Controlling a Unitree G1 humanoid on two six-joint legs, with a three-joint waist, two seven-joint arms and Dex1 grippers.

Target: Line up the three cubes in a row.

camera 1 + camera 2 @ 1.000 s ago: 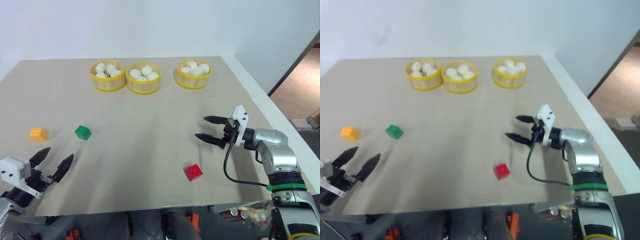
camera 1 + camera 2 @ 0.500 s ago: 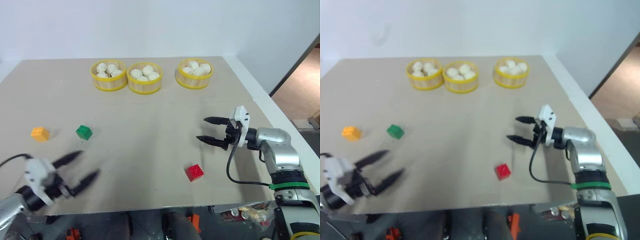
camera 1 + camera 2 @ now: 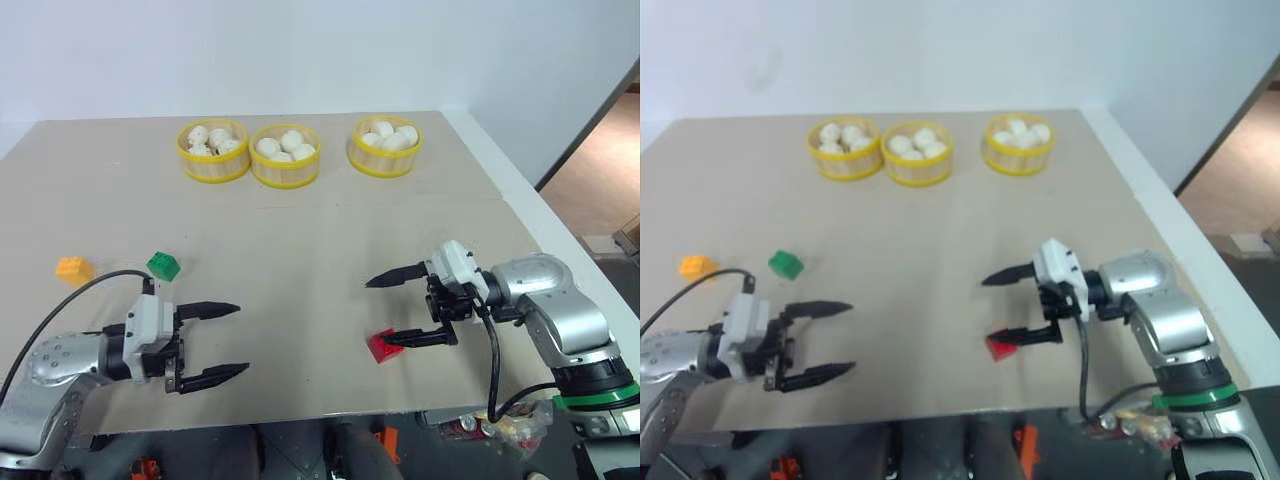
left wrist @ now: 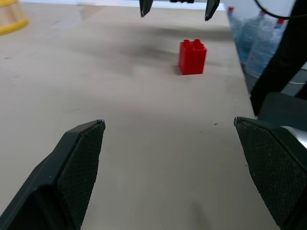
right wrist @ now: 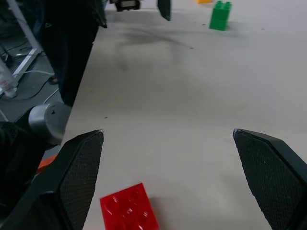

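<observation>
The red cube (image 3: 380, 349) lies near the table's front edge, right of centre. My right gripper (image 3: 377, 313) is open, points left and hovers just over it, its lower finger partly covering the cube. In the right wrist view the red cube (image 5: 128, 207) sits close by one finger (image 5: 79, 167), not between the two. The green cube (image 3: 164, 266) and the orange-yellow cube (image 3: 74, 268) rest on the table's left side. My left gripper (image 3: 241, 339) is open and empty, pointing right toward the red cube (image 4: 193, 57) from below the green one.
Three yellow-rimmed baskets of white buns (image 3: 213, 168) (image 3: 286, 176) (image 3: 385, 164) stand in a row at the back. The table's front edge (image 3: 300, 416) runs just below both grippers. Bottles (image 4: 261, 45) stand below the table's right side.
My left gripper has swung from pointing forward at the far left to pointing right, and has moved toward the middle. My right gripper has pulled back and left, over the red cube.
</observation>
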